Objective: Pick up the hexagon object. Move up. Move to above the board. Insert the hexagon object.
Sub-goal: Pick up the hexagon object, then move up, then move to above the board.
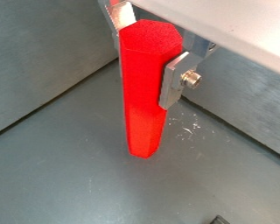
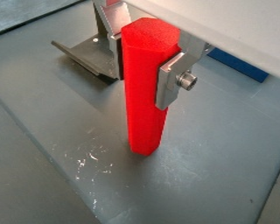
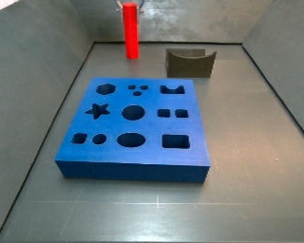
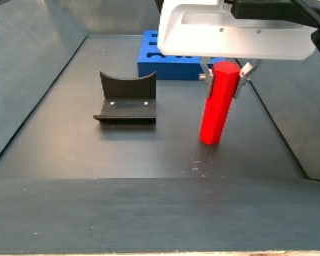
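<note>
A: Nearest the side camera lies the board (image 3: 133,128), bare floor on every side.

B: Beyond it the hexagon object (image 3: 130,28) stands upright, long axis vertical, base on the floor, apart from the fixture (image 4: 125,99).

A: The gripper (image 1: 150,56) clamps its upper part between its plates.

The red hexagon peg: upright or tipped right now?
Upright. The hexagon peg stands on end on the floor, with the gripper fingers closed on its upper part.

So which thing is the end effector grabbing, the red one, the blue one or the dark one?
The tall red hexagon object. The end effector clamps its top, standing upright on the floor. The blue board and dark notched block sit apart.
</note>
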